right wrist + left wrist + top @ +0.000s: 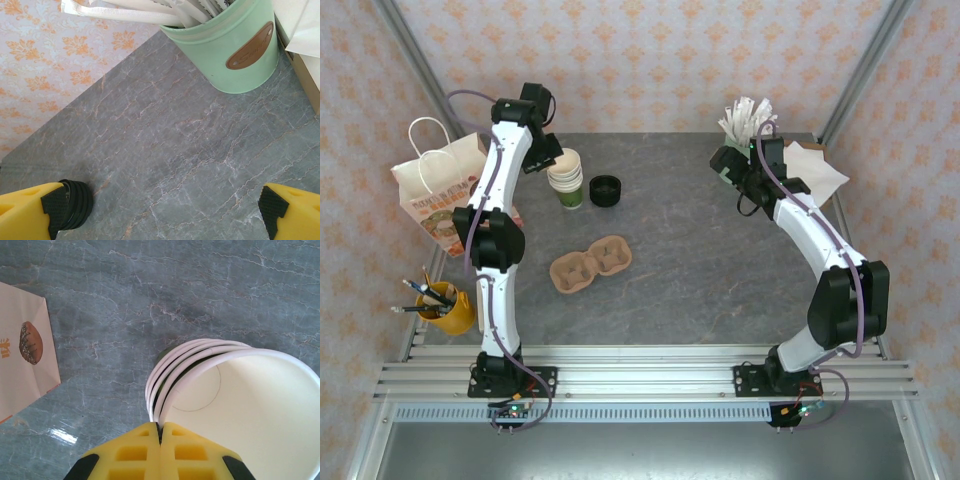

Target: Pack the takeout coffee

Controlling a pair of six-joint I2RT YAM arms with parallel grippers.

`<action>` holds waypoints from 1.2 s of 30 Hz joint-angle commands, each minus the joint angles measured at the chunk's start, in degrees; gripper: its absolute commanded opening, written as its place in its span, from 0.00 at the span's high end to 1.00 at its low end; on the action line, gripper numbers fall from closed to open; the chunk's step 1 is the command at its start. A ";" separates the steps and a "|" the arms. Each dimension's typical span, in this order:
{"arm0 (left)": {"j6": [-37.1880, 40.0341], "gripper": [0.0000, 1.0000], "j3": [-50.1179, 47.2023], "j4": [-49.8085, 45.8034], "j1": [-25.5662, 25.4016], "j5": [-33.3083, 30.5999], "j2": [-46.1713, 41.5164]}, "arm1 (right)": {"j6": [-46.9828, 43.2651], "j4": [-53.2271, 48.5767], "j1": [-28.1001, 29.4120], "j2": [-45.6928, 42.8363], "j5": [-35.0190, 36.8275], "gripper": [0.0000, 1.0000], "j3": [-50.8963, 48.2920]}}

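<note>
- Grey marbled desk [710,270], with orange-flowered wallpaper [650,60] behind it.
- Left tool [160,427] is pinched shut on the rim of the takeout coffee cup [250,405], the top one of a nested cup stack [565,172] at the far left.
- Black lids [606,190] sit just beside that stack; a pulp carrier [590,263] lies nearer the arms.
- Right tool [162,207] stands wide open above bare desk, near the mint straw holder [235,55].

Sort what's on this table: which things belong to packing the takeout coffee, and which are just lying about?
Job, likely: stack of paper cups, rim pinched by the left gripper; black lids; pulp cup carrier; paper bag.
Lying about, likely: yellow pen pot; mint-green straw holder; white paper sheets.
</note>
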 commanded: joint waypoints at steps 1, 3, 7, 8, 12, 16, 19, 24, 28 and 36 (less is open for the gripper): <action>-1.91 1.00 1.53 1.51 0.13 -1.02 -3.94 | 0.11 -1.00 0.40 0.45 1.78 0.01 1.82; -2.78 1.00 1.05 2.56 0.39 -1.74 -5.63 | 0.10 -0.93 0.38 0.37 1.96 0.01 1.82; -3.68 1.00 -0.39 5.24 1.03 0.38 -7.57 | -0.06 -0.92 0.46 0.42 1.96 0.01 1.88; -3.98 1.00 -0.72 5.73 1.18 1.19 -7.76 | -0.14 -0.91 0.40 0.44 1.96 0.01 1.89; -4.87 1.00 -3.44 7.77 1.58 3.51 -8.75 | -0.38 -1.08 0.42 0.88 1.74 0.01 2.27; -6.11 1.00 -6.54 10.25 1.58 3.71 -10.88 | -0.76 -1.46 0.46 1.44 1.26 0.01 3.06; -5.95 1.00 -6.72 9.84 1.71 0.55 -12.06 | -0.87 -1.35 0.46 1.59 0.98 0.01 3.34; -6.04 1.00 -7.64 7.41 2.37 -1.69 -13.35 | -1.15 -1.46 0.45 2.08 0.69 0.01 3.90; -5.99 1.00 -11.49 9.00 2.52 -2.52 -15.82 | -1.29 -1.46 0.46 2.32 0.39 0.01 4.06; -6.56 1.00 -9.86 9.14 2.89 -1.63 -16.70 | -1.38 -1.70 0.55 2.57 -0.15 0.01 4.95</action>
